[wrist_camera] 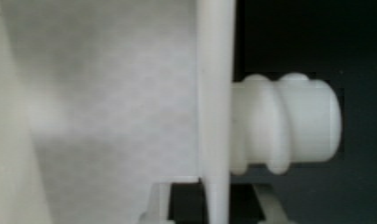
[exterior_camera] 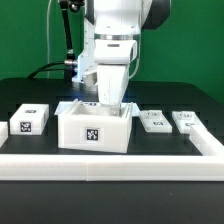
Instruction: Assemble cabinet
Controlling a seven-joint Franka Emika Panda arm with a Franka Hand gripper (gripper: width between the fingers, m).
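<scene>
The cabinet point(exterior_camera: 93, 128), a white open-topped box with a tag on its front, stands at the table's middle. My gripper point(exterior_camera: 106, 99) reaches down into it from above, and its fingertips are hidden behind the box's rim. In the wrist view the gripper point(wrist_camera: 215, 202) has a dark pad on each side of a thin white panel point(wrist_camera: 213, 90) seen edge-on, and it is shut on this panel. A ribbed white knob point(wrist_camera: 291, 120) sticks out from one side of the panel. A broad white wall point(wrist_camera: 87, 100) fills the other side.
A tagged white piece point(exterior_camera: 30, 118) lies on the exterior view's left, with another point(exterior_camera: 3, 128) at the frame's edge. Two flat tagged pieces point(exterior_camera: 152, 120) point(exterior_camera: 187, 120) lie on the right. The long white border rail point(exterior_camera: 110, 160) runs along the front and up the right side.
</scene>
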